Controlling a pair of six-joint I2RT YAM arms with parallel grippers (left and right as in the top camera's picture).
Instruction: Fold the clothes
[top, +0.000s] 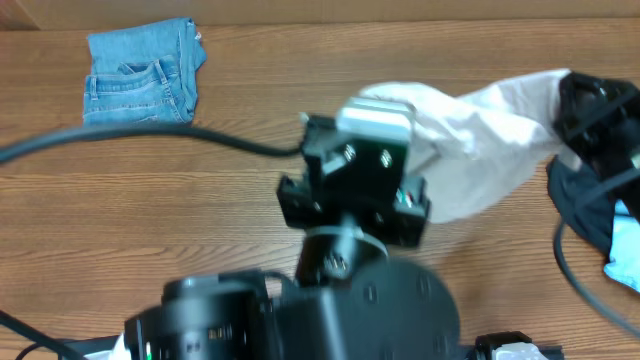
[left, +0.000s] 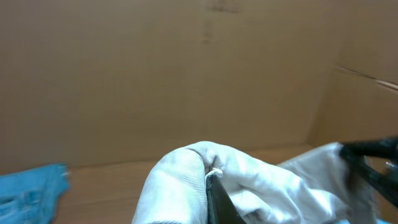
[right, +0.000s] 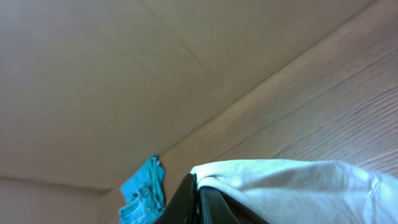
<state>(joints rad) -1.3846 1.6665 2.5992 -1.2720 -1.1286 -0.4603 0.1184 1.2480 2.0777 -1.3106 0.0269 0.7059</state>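
Cream shorts (top: 480, 130) crowd both your wrist views. Your left gripper (left: 214, 186) is clamped on a bunched fold, and your right gripper (right: 198, 199) pinches a hem edge with its fingers pressed together. From overhead, the shorts stretch from mid-table (top: 150, 220) towards the right edge. A dark garment (top: 585, 200) and a light-blue piece (top: 628, 245) lie there. Folded denim (top: 140, 75) sits well apart at the far left corner.

The denim piece (top: 140, 72) lies at 10 o'clock, the shorts (top: 480, 130) stretch from centre towards 2 o'clock, and a heap of garments (top: 588, 190) sits at 3 o'clock, below the lifted shorts.
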